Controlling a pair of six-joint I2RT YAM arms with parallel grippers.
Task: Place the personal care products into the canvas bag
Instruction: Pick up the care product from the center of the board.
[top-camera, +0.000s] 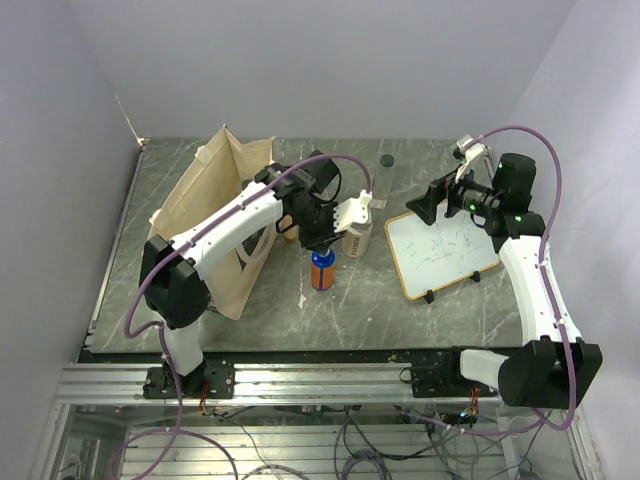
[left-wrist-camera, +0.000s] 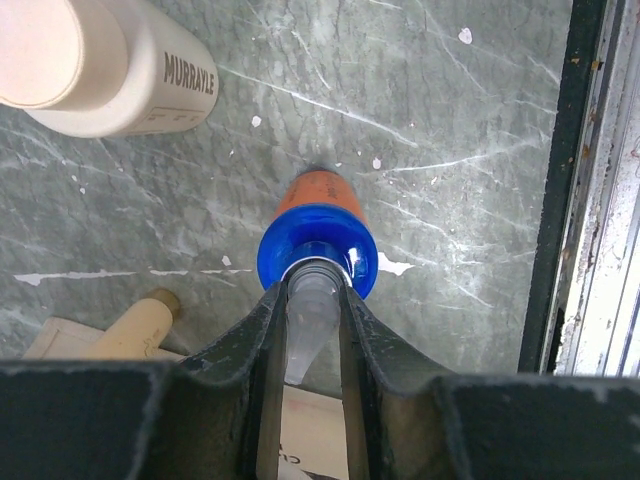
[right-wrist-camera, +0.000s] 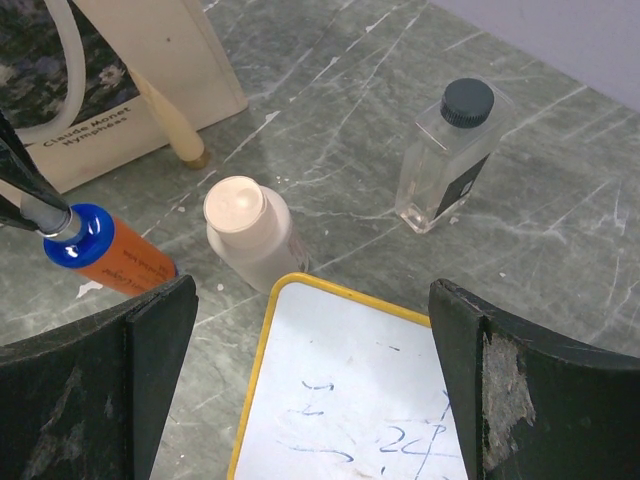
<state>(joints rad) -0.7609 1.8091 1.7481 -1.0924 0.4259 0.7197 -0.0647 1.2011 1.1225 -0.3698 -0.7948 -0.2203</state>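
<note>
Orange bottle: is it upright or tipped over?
Upright. The bottle stands base-down on the table, blue shoulder up, and the left hand grips its pale cap from straight above.

Plain pale walls (top-camera: 330, 60) fill the upper frame. A grey marbled table (top-camera: 340, 310) (white-flecked) lies centre. A metal rail (top-camera: 320, 380) runs below.

blocked: canvas bag (top-camera: 205, 200) left, cream bottle (top-camera: 358, 241) beside blue-orange bottle (top-camera: 322, 272), whiteboard (top-camera: 440, 250) right | free: table (top-camera: 380, 312) strip toward near edge
</note>
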